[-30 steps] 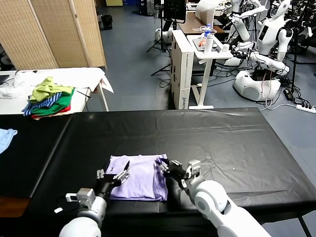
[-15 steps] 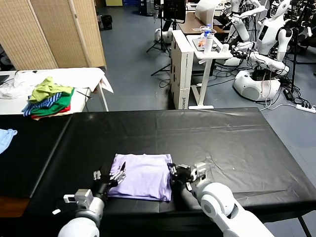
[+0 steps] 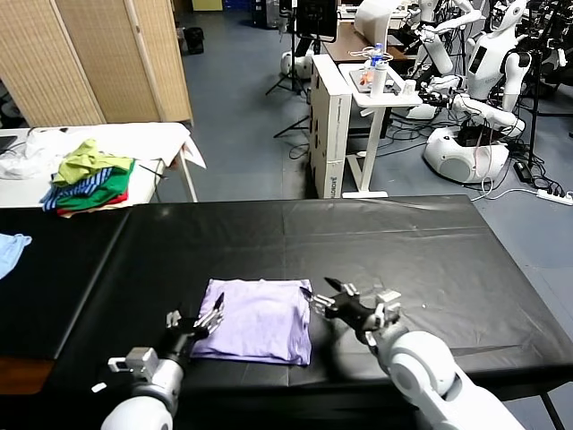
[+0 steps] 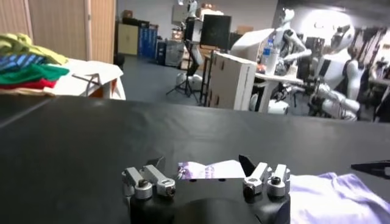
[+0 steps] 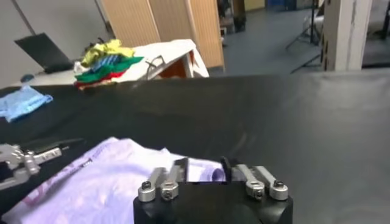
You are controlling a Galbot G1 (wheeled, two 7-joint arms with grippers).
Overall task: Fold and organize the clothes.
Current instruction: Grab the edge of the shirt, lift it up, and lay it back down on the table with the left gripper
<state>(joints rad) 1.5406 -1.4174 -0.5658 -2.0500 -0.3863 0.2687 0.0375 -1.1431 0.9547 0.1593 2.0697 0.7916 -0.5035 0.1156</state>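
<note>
The clothes are one pale lavender T-shirt (image 3: 257, 320), folded into a flat rectangle near the front edge of the black table (image 3: 403, 242). My left gripper (image 3: 199, 318) stands open at the shirt's left edge, with a shirt corner (image 4: 207, 170) showing between its fingers and nothing pinched. My right gripper (image 3: 324, 296) hovers open just off the shirt's right edge. In the right wrist view the shirt (image 5: 103, 182) lies ahead of the right gripper (image 5: 203, 165), its rolled edge seen in the gap. In the left wrist view the left gripper (image 4: 202, 164) is low over the table.
A heap of green, yellow and striped garments (image 3: 88, 179) sits on a white side table at the far left. A light blue cloth (image 3: 11, 249) lies at the left edge. Beyond the table stand a white cart (image 3: 358, 98) and parked robots (image 3: 474, 98).
My right gripper went from shut at the shirt's right edge to open and drew back to the right. The shirt settled flatter. The left gripper slid slightly toward me, still open.
</note>
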